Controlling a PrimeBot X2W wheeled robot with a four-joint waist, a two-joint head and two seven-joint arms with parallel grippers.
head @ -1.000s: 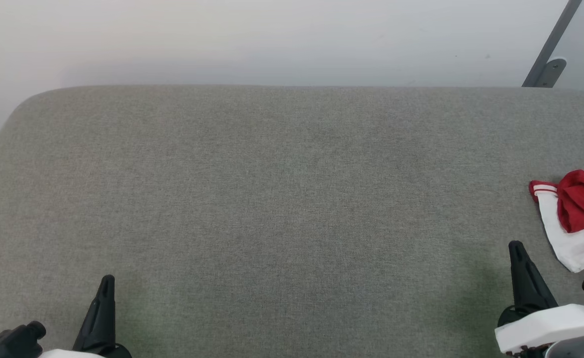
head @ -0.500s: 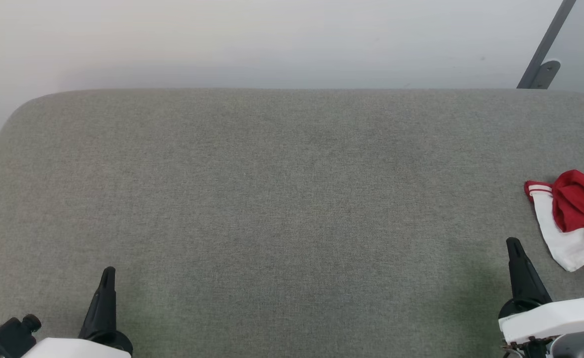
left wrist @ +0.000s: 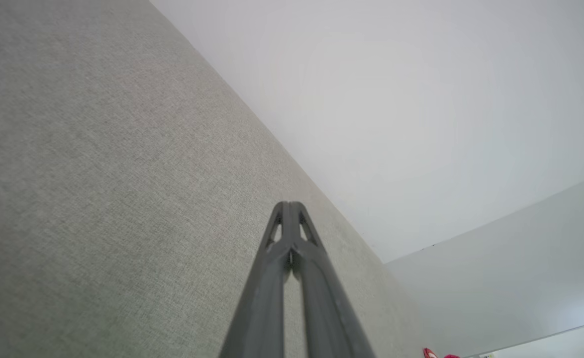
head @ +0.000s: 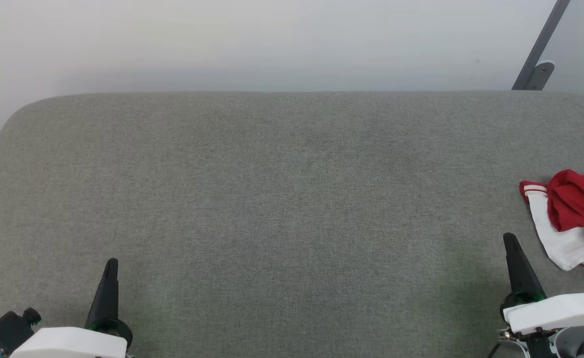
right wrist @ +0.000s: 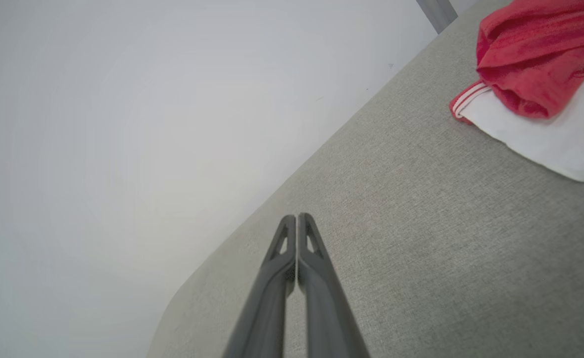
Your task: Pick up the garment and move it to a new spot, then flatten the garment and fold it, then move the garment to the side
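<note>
At the head view's lower corners, left gripper (head: pixel 111 262) and right gripper (head: pixel 509 238) both have fingers pressed fully together, holding nothing, over the grey padded surface (head: pixel 292 199), while the garment (head: pixel 574 204) lies crumpled at that surface's right edge, near the right gripper but not touching it.

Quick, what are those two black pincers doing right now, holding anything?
Left gripper: shut, holding nothing.
Right gripper: shut, empty; crumpled red-and-white fabric shirt lies apart from it.
</note>
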